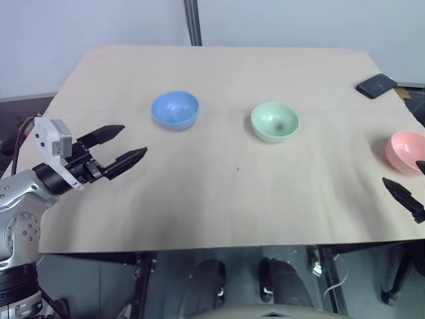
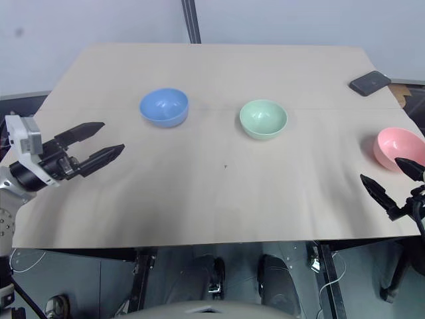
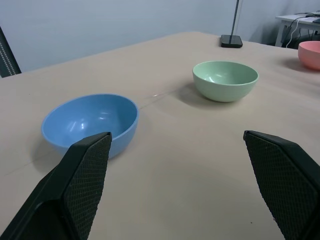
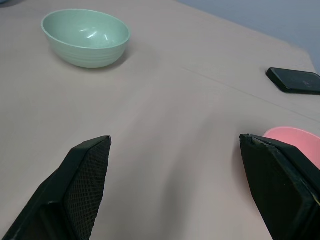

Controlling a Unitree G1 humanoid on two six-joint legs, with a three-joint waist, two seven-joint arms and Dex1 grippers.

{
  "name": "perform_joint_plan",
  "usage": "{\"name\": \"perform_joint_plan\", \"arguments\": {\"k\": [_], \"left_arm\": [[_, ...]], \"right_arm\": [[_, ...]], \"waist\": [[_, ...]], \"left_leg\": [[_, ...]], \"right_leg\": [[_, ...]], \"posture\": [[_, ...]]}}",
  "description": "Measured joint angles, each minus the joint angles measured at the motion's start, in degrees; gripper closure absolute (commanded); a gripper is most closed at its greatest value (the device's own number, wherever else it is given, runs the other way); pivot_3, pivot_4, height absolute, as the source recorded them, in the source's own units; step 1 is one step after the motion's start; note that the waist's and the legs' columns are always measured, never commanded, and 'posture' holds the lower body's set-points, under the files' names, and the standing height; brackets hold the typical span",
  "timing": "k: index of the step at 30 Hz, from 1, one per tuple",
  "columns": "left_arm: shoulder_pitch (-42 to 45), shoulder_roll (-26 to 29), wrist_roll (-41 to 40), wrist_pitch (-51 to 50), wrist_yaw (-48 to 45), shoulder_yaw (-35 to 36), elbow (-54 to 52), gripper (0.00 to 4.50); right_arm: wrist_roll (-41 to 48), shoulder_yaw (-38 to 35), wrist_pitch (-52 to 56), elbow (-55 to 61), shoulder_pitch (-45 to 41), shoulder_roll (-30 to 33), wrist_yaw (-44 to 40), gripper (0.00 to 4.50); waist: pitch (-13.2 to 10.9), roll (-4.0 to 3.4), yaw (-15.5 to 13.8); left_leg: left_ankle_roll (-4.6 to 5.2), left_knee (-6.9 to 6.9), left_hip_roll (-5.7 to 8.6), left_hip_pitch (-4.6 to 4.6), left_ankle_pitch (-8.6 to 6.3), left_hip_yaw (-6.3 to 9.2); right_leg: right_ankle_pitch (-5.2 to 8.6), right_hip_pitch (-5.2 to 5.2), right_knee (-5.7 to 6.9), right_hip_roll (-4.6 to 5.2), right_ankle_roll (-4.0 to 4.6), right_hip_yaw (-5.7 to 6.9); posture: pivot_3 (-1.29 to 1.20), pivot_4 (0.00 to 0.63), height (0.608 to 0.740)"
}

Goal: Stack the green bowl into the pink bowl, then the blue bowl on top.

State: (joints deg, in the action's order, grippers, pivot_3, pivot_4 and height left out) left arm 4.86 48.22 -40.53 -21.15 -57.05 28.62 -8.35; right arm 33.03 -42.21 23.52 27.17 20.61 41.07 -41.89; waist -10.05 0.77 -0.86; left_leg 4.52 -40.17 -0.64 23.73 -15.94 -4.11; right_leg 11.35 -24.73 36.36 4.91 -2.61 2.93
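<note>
Three bowls stand apart in a row on the light wooden table (image 1: 219, 199). The blue bowl (image 1: 175, 109) is at the left, the green bowl (image 1: 274, 121) sits in the middle, and the pink bowl (image 1: 406, 151) is near the right edge. All three are upright and empty. My left gripper (image 1: 129, 145) hovers open over the table's left side, short of the blue bowl, nothing between its fingers. My right gripper (image 2: 392, 178) is open at the right edge, just in front of the pink bowl, also empty.
A black phone-like slab (image 1: 376, 86) lies at the table's far right corner. A dark pole (image 1: 192, 23) rises behind the far edge. A broad stretch of bare tabletop lies in front of the bowls.
</note>
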Motion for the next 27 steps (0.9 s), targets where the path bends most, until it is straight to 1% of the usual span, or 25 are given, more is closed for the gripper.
{"name": "perform_joint_plan", "arguments": {"k": [6, 10, 14, 16, 19, 20, 21, 23, 25, 27], "left_arm": [[0.72, -0.46, -0.09, -0.41, 0.31, -0.92, 0.00, 0.00], [1.30, -1.23, -0.10, -0.60, 0.66, -2.19, -0.14, 0.00], [1.88, -1.61, -0.15, -0.91, 0.98, -2.75, -1.71, 0.00], [1.91, -1.68, -0.20, -0.94, 0.76, -2.93, -2.03, 0.00], [1.95, -2.76, -0.31, -1.00, 0.44, -4.44, -3.69, 0.00], [1.56, -3.14, -0.28, -1.01, 0.43, -4.76, -4.65, 0.00], [1.57, -3.45, -0.30, -1.02, 0.45, -5.02, -5.19, 0.00], [1.12, -3.68, -0.84, -1.30, 0.28, -5.51, -7.01, 0.00], [0.43, -3.64, -2.74, -2.21, -1.22, -6.14, -9.32, 0.00], [0.25, -3.32, -5.22, -3.45, -3.07, -6.29, -11.29, 0.00]], "right_arm": [[-0.41, 0.45, -0.12, -0.02, -0.94, 0.37, -0.29, 0.18], [-1.52, 2.71, -1.16, -0.48, -2.11, 0.34, -0.39, 0.18], [-2.62, 7.15, -1.48, -1.28, -4.52, 0.25, -0.36, 0.18], [-3.63, 9.95, -1.64, -2.53, -7.53, 0.35, -0.34, 0.18], [-6.26, 17.42, -2.51, -5.82, -14.97, 0.86, -0.38, 0.18], [-8.13, 20.49, -2.58, -7.94, -18.11, 1.34, -0.13, 0.18], [-9.47, 21.65, -2.66, -9.64, -19.93, 1.69, 0.22, 0.18], [-13.77, 24.44, -3.84, -17.67, -25.59, 3.22, 1.74, 0.18], [-17.51, 24.62, -4.22, -26.14, -29.91, 4.44, 4.85, 0.18], [-20.22, 24.54, -4.34, -31.96, -31.92, 5.56, 7.53, 0.18]], "waist": [[0.00, 0.00, 0.00], [0.00, 0.01, 0.01], [0.00, 0.01, 0.03], [0.00, 0.01, 0.13], [0.00, 0.00, 0.34], [0.00, 0.00, 0.29], [-0.01, 0.00, 0.21], [-0.01, 0.01, 0.02], [-0.01, 0.01, -0.28], [-0.01, 0.01, -0.37]], "left_leg": [[0.00, 0.00, 0.00, -0.01, 0.00, 0.00], [0.00, 0.00, 0.00, 0.00, 0.00, 0.00], [0.00, 0.00, 0.01, -0.01, 0.01, -0.01], [0.00, 0.00, 0.01, -0.03, 0.01, -0.03], [0.01, -0.01, 0.01, -0.06, 0.01, -0.10], [0.00, -0.01, 0.01, -0.06, 0.01, -0.09], [0.00, -0.01, 0.01, -0.03, 0.02, -0.10], [0.01, -0.02, 0.06, -0.01, 0.02, -0.10], [0.02, -0.02, 0.11, 0.01, 0.02, -0.07], [0.02, -0.02, 0.11, 0.07, 0.02, -0.04]], "right_leg": [[0.00, 0.00, 0.00, -0.03, 0.00, 0.00], [0.00, 0.00, 0.00, -0.08, 0.00, 0.00], [0.00, 0.00, 0.02, -0.09, 0.00, -0.01], [-0.01, 0.01, 0.02, -0.10, 0.00, -0.03], [-0.01, -0.01, 0.06, -0.14, 0.00, -0.11], [-0.01, -0.01, 0.06, -0.16, 0.00, -0.11], [-0.01, -0.04, 0.06, -0.16, 0.01, -0.11], [-0.01, -0.03, 0.05, -0.15, 0.01, -0.10], [-0.01, -0.02, 0.04, -0.11, 0.02, -0.08], [-0.01, -0.03, 0.00, -0.11, 0.02, -0.03]], "posture": [[0.00, 0.150, 0.739], [0.00, 0.150, 0.739], [0.00, 0.150, 0.739], [0.00, 0.150, 0.739], [0.00, 0.150, 0.739], [0.00, 0.150, 0.739], [0.00, 0.150, 0.739], [0.00, 0.150, 0.739], [0.00, 0.150, 0.739], [0.00, 0.150, 0.739]]}}
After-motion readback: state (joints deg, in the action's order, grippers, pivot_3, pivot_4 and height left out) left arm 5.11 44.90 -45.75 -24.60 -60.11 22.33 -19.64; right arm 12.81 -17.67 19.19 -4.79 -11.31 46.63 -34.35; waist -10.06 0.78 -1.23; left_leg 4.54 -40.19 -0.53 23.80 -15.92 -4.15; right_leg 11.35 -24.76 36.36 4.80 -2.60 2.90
